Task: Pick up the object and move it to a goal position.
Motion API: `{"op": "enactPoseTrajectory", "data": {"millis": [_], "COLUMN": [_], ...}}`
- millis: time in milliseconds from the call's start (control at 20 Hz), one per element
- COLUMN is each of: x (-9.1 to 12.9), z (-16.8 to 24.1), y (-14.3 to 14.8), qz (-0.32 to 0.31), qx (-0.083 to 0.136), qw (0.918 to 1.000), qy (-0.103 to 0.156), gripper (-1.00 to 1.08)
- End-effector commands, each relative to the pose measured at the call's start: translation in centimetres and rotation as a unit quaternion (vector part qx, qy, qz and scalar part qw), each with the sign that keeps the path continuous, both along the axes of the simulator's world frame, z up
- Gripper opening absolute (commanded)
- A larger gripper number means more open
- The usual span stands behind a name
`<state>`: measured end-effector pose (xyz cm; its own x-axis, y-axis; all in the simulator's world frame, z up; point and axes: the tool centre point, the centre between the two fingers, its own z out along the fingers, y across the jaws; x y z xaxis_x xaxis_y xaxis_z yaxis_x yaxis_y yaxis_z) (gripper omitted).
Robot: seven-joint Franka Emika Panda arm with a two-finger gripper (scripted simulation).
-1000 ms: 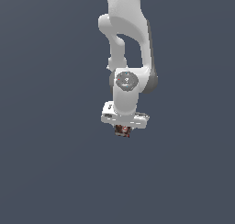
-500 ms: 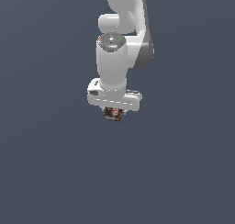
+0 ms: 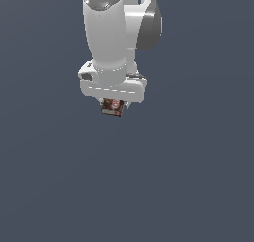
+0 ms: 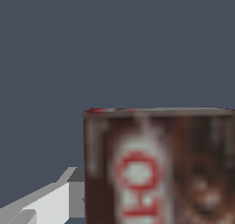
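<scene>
The object [image 3: 113, 107] is a small dark brown-red box with a red-and-white label, hanging just under the white hand of the arm in the exterior view. My gripper [image 3: 113, 106] is shut on it, and the hand hides the box's upper part and most of the fingers. In the wrist view the object [image 4: 160, 168] fills the lower right, close and blurred, with one white finger [image 4: 50, 200] beside it.
Plain dark grey-blue background surrounds the arm [image 3: 111, 32] on all sides in the exterior view. No other objects, containers or edges show in either view.
The arm has risen and come closer to the exterior camera, carrying the box with it; the hand has shifted toward the exterior view's left.
</scene>
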<state>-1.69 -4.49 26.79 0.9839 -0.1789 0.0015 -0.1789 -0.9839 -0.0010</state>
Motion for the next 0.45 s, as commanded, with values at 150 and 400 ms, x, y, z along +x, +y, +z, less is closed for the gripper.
{"op": "enactPoseTrajectory", "data": {"millis": [150, 400], "x": [-0.27, -0.13], "z": [1.63, 1.56], "y": [-0.66, -0.64], "qz": [0.0, 0.001], "qx": [0.0, 0.0], "qw": [1.0, 1.0], "qy": [0.001, 0.001], "gripper": [-1.0, -1.0]}}
